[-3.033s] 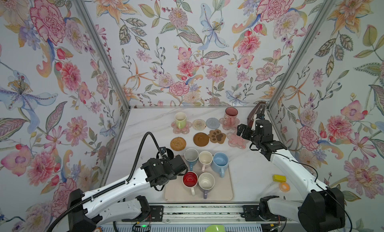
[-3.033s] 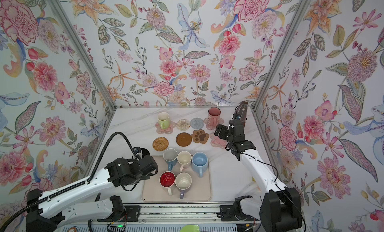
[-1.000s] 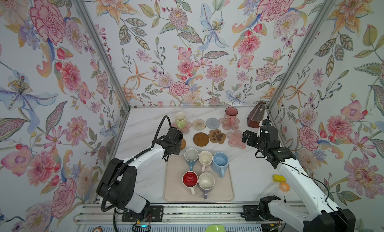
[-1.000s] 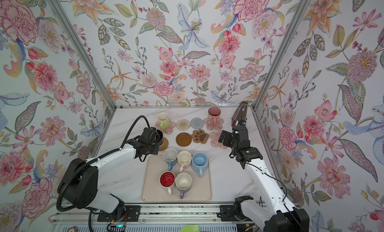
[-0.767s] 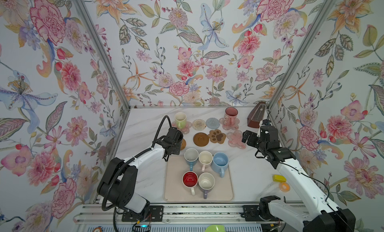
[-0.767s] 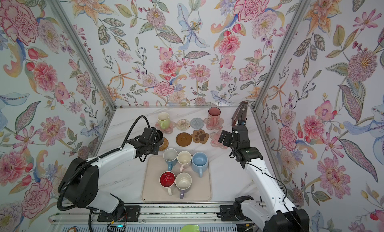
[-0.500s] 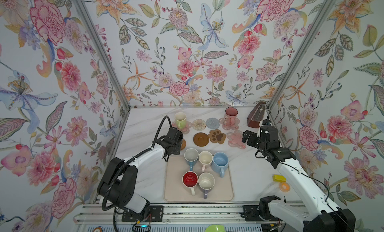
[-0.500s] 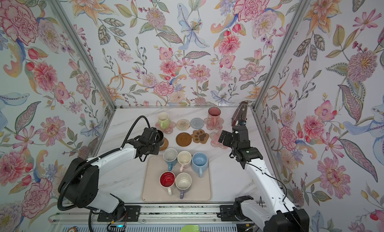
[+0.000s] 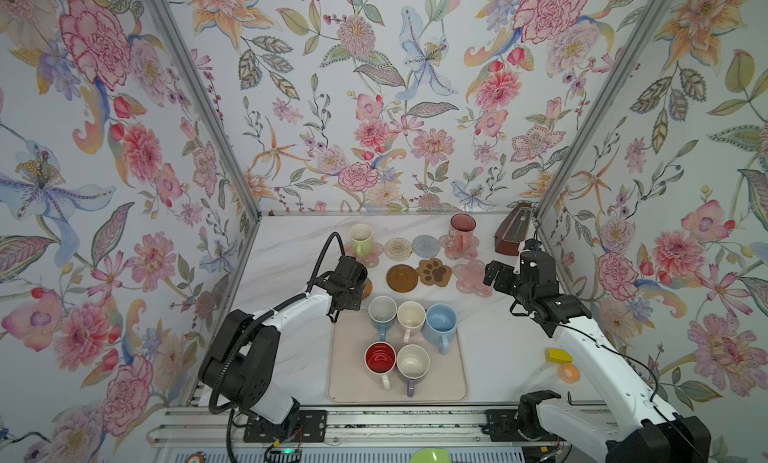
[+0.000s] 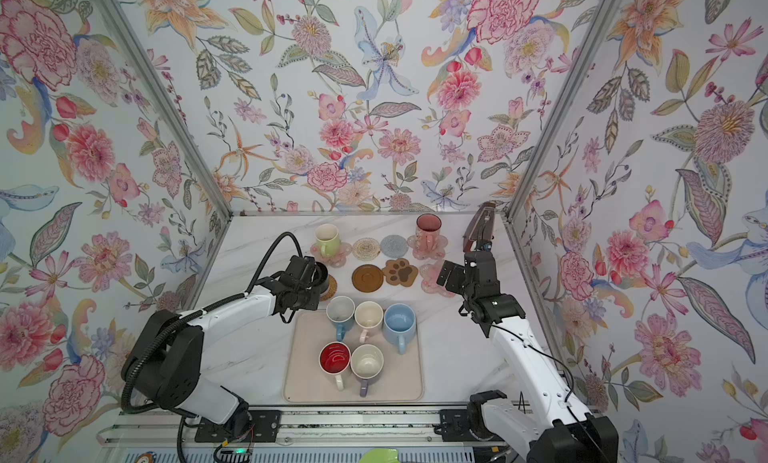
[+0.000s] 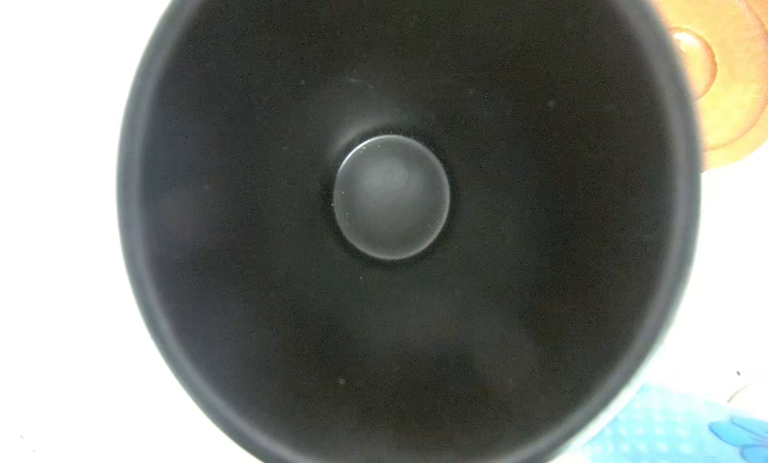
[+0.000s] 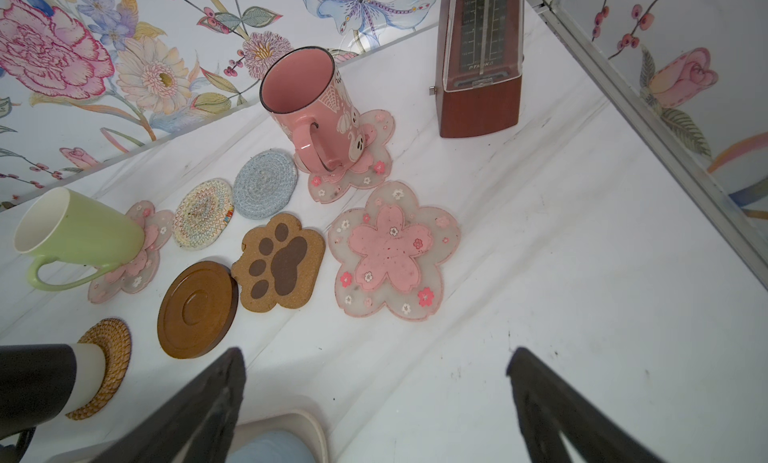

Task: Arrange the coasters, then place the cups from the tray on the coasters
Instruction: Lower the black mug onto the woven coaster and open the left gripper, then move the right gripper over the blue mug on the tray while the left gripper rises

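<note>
1. 2 mugs stand on mats well beyond both grippers: the green mug [image 9: 360, 240] and the pink mug [image 9: 462, 231]. 5 mugs stand on the tray [image 9: 345, 384].
2. Step in hand: setting down mug 3. The left gripper [image 9: 355, 277] is closed on the black mug [image 11: 390, 197], which hangs directly under it, over the rattan mat [image 12: 109, 357].
3. The right gripper [image 12: 376, 357] is spread fully and holds nothing. The free flower mat [image 12: 392, 249] lies just ahead of its fingers.
4. Next move, in my judgement: confirm that the mug's base is centred and bearing on the mat, then release and lift straight up so the mug is not tipped.
5. View differences:
   - The left wrist view shows mostly the mug's dark inside and an edge of the brown disc [image 11: 723, 74]. The grip itself is hidden.
   - The right wrist view shows the mug's pale base over the mat, but contact cannot be confirmed.
   - Only the top views show the tray count.
</note>
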Controlling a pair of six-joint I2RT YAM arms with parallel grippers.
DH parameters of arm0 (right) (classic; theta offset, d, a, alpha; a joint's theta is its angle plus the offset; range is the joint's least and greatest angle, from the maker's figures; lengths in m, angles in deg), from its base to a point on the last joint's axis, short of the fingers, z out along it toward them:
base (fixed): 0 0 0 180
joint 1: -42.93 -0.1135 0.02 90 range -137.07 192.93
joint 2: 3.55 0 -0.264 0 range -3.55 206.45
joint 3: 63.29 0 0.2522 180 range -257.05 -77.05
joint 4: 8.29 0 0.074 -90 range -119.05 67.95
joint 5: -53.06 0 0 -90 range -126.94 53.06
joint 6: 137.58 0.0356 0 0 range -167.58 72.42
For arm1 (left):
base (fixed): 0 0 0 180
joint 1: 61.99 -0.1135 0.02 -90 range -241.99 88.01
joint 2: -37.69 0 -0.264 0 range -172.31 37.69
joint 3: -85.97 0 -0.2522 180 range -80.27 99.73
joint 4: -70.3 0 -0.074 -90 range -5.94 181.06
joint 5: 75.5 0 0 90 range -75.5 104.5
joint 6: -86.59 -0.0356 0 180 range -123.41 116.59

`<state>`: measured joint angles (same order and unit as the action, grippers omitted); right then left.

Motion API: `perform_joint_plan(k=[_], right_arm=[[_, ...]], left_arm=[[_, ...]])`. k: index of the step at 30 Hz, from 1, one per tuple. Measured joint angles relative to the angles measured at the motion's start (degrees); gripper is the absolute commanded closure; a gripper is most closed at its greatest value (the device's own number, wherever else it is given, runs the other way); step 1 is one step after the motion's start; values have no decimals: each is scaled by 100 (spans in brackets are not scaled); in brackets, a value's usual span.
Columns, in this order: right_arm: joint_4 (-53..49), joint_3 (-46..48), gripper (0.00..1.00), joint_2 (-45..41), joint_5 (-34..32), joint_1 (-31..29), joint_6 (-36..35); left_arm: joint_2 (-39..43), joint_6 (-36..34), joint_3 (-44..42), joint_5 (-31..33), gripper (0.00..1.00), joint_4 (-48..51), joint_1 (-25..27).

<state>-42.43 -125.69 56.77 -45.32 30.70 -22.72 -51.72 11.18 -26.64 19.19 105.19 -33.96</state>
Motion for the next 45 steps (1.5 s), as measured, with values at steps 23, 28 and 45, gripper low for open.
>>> perform_joint_plan(k=[23, 28, 45], right_arm=[[-26, 0, 1, -13, 7, 0, 2], [-201, 0, 1, -103, 35, 0, 2], [-1335, -170, 1, -66, -299, -1064, 354]], left_arm=[[317, 177, 2, 87, 8, -55, -7], [1180, 238, 2, 310, 1, 39, -13], [5635, 778, -2288, 1235, 1, -452, -35]])
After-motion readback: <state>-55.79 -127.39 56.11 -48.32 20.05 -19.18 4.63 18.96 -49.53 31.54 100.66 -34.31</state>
